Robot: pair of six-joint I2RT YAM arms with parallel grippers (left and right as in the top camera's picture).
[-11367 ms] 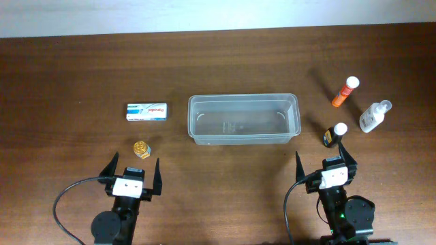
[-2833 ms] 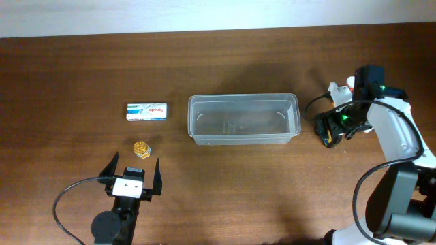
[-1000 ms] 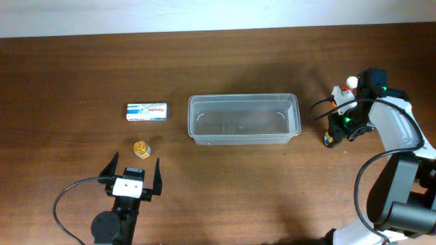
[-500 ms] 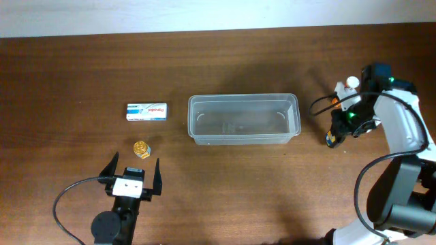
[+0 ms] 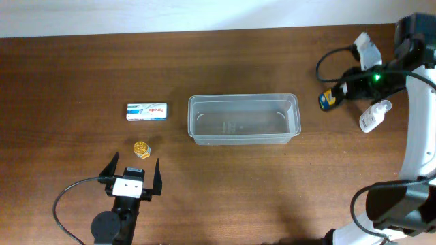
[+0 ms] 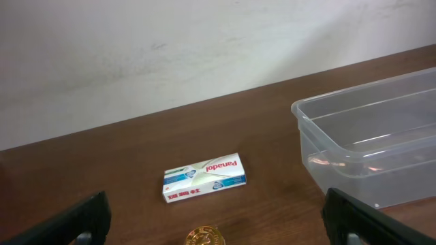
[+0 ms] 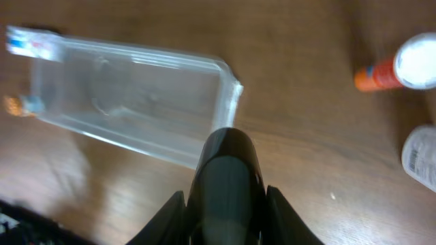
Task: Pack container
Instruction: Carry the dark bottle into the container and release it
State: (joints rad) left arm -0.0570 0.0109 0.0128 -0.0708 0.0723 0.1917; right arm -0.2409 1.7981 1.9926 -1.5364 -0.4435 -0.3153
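Brand: "Panadol", red lettering on the top face of the white and blue box (image 6: 204, 177).
Location: ahead of the left gripper (image 5: 135, 165), a little to its left.
Fine print on box: too small to read.
Dark bottle (image 5: 328, 99): yellow and blue label, illegible.

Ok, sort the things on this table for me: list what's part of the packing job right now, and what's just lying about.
In the job: the container; the dark bottle, gripped by the right gripper.

Lying about, untouched, though probably to be packed later: the Panadol box; the gold-capped jar; the white bottle; the orange tube.
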